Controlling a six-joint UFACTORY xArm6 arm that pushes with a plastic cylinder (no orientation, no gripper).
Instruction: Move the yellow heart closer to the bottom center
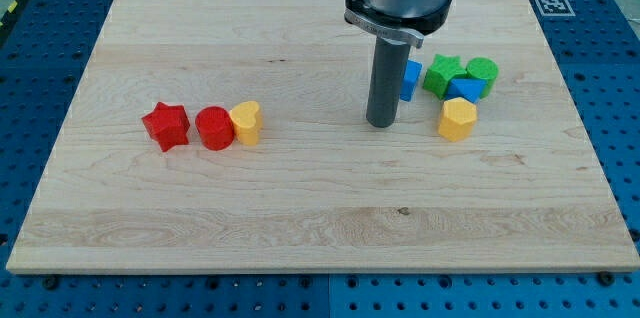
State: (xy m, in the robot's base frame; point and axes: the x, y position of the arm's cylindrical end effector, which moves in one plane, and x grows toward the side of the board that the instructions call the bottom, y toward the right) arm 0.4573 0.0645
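The yellow heart (246, 123) lies at the board's left middle, touching the right side of a red cylinder (214, 128). A red star (166, 125) sits just left of the cylinder. My tip (380, 123) rests on the board right of centre, well to the right of the yellow heart and apart from it. The rod is upright and partly hides a blue block (411, 80) behind it.
A cluster lies at the right: a green star (441, 75), a green cylinder (483, 73), a blue block (465, 89) and a yellow hexagon (457, 118). The wooden board (320, 228) sits on a blue perforated table.
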